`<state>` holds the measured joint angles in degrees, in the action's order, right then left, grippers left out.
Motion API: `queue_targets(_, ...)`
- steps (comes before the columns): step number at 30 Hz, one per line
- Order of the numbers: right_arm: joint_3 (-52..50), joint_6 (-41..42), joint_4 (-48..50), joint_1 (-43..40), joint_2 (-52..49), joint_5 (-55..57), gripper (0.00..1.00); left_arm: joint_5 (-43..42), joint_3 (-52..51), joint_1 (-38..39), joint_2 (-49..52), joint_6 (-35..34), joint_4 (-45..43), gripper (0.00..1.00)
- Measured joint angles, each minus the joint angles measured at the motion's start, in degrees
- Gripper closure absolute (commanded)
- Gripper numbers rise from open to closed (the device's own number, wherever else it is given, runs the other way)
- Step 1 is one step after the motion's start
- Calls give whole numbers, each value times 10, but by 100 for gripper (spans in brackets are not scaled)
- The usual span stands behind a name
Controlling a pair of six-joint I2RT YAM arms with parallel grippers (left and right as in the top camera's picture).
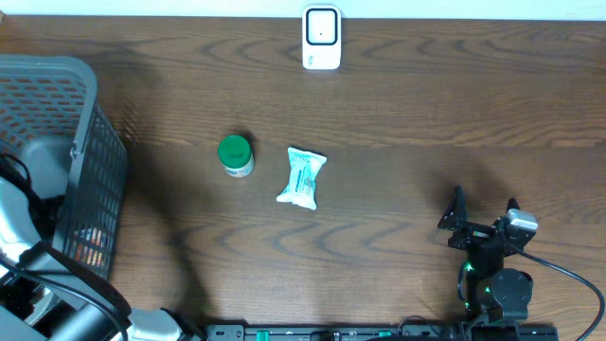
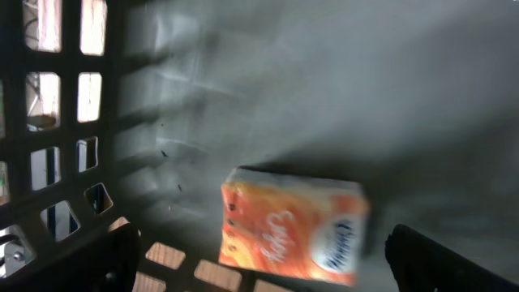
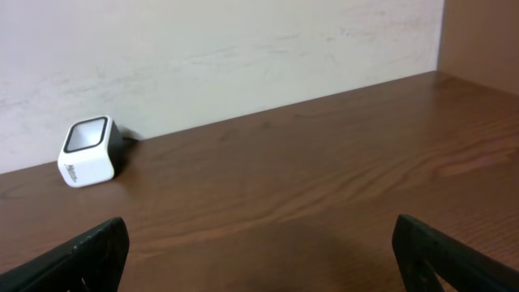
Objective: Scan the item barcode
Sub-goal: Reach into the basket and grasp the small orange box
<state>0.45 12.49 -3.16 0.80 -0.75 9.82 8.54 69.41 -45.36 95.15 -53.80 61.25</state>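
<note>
Orange pack [image 2: 292,231] with white lettering lies flat on the basket [image 1: 90,142] floor, slightly blurred. The left gripper [image 2: 263,247] hangs over it inside the basket, fingers spread wide either side, not touching. The right gripper [image 1: 485,201] is raised near the desk [image 1: 426,114] front edge, spread, empty, facing the one scanner [image 1: 321,38]. Mid-desk: one green-lidded jar [image 1: 235,154], one white pack [image 1: 302,178].

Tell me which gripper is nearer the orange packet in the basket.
Left. The left gripper hangs open inside the basket, just over the orange packet; the right gripper sits open across the table, well away.
</note>
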Motion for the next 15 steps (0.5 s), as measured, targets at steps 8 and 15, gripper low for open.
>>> queue_targets(8,0,0,0,0,0,0,1,0,-78,0,0,-1,-92,2)
queue_targets(15,0,0,0,0,0,0,1,-10,-119,0,0,14,-142,2)
